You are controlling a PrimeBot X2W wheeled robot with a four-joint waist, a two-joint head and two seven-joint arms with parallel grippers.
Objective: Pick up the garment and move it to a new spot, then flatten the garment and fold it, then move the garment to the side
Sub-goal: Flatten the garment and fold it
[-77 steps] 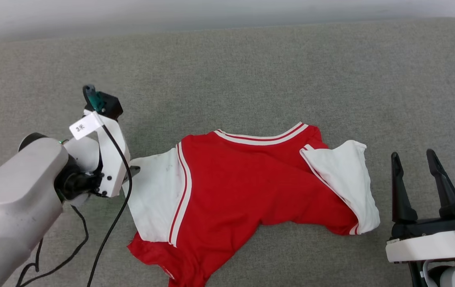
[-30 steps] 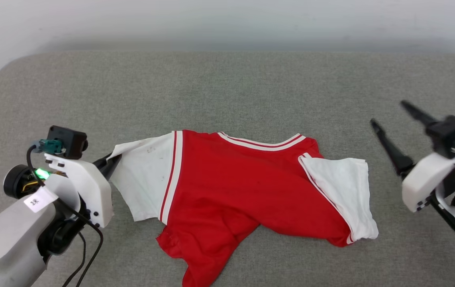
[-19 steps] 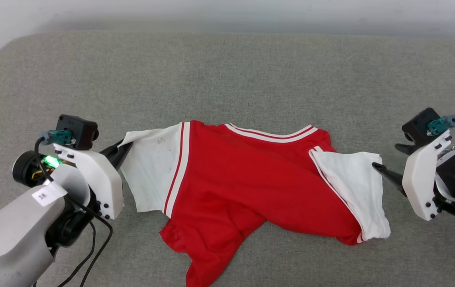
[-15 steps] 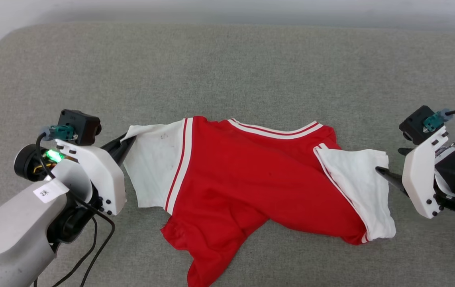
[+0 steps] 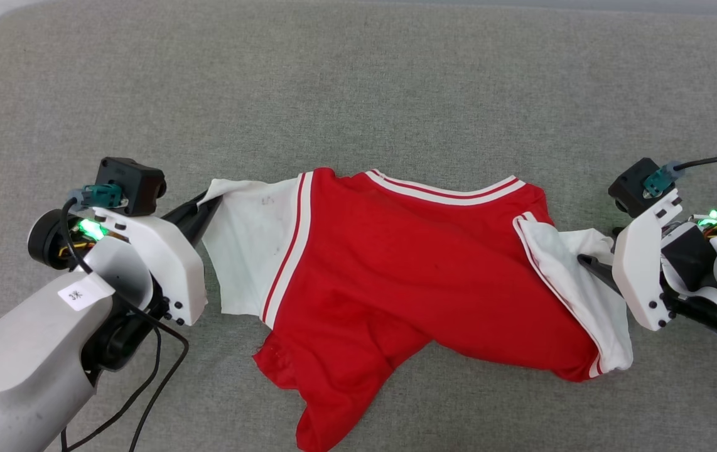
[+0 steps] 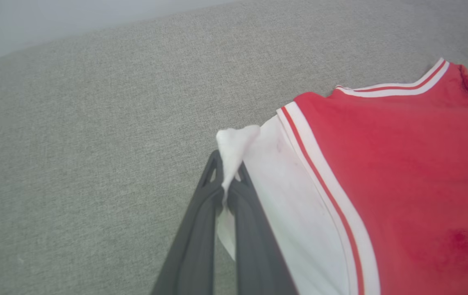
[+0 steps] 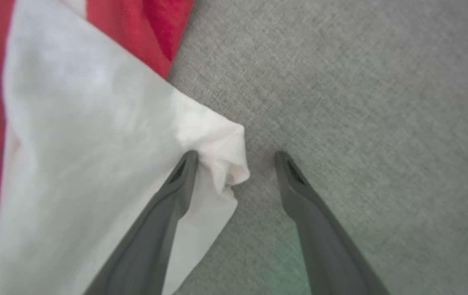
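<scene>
The garment (image 5: 396,251) lies spread across the middle of a grey fabric surface (image 5: 358,81). Its red body is wrinkled, and its striped neckline (image 5: 446,188) is on the far side. The lower hem bunches toward the near edge in a crumpled red point. 1 white sleeve (image 5: 252,245) stretches toward the robot's left. The other white sleeve (image 5: 575,295) folds over at the robot's right.

The left gripper (image 5: 204,210) has its 2 dark fingers (image 6: 201,229) pressed together on the outer corner of the left sleeve. In the left wrist view the white cloth is pinched between the tips, and a small peak of it sticks out past them (image 6: 226,172). The sleeve runs taut from that grip to the red body (image 6: 402,164).

The right gripper (image 5: 600,251) sits at the outer edge of the right sleeve with its fingers (image 7: 156,225) spread wide. In the right wrist view 1 finger rests on top of the white cloth (image 7: 74,143). The other finger lies on the bare grey surface beside it. The curled sleeve corner sits between the 2 tips (image 7: 236,157), not clamped.

A black cable (image 5: 164,351) loops down from the left wrist, and a small white label (image 5: 85,292) is stuck on that arm.
</scene>
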